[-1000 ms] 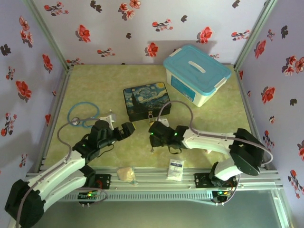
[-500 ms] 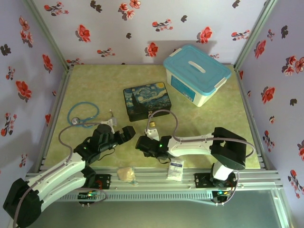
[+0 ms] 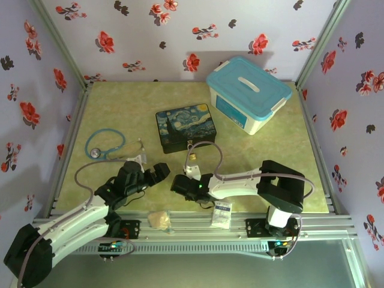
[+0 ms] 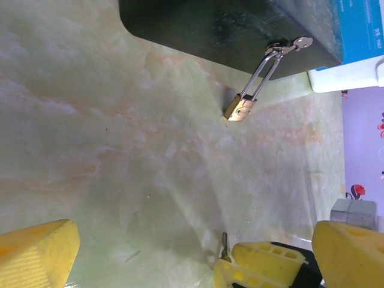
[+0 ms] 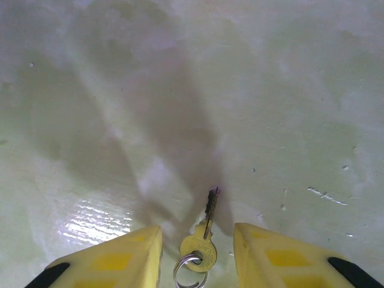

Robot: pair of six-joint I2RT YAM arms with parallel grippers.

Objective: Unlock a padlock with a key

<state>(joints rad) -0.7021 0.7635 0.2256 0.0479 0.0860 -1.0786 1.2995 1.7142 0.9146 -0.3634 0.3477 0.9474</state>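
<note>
Key pickup under way: the right gripper point(image 3: 178, 183) sits low over the tabletop point(image 3: 108, 108) on the near side of the painted tin point(image 3: 186, 125). Its yellow fingers point(image 5: 117, 259) are spread, one on each side of the key point(image 5: 204, 233). The key lies flat between them, touched by neither. Its round bow and key ring point(image 5: 189, 271) are closest to the wrist, and its dark blade points away from it.

The padlock point(image 4: 240, 108) hangs by its thin shackle from the clasp point(image 4: 287, 45) on the tin's front wall. Its brass body is down at the tabletop at the foot of that wall, well apart from the key.

The left gripper point(image 4: 192, 249) is also on the near side of the tin, just beside the right one, and faces the padlock with its fingers wide apart and nothing between them.

The padlock looks closed, so the step in hand appears to be the grasp itself. The next move calls for the right fingers to pinch the bow squarely, since the key is thin and flat against the tabletop and could slide or tip. After that comes a lift and a carry toward the tin's front wall, blade first, to meet the keyhole.
</note>
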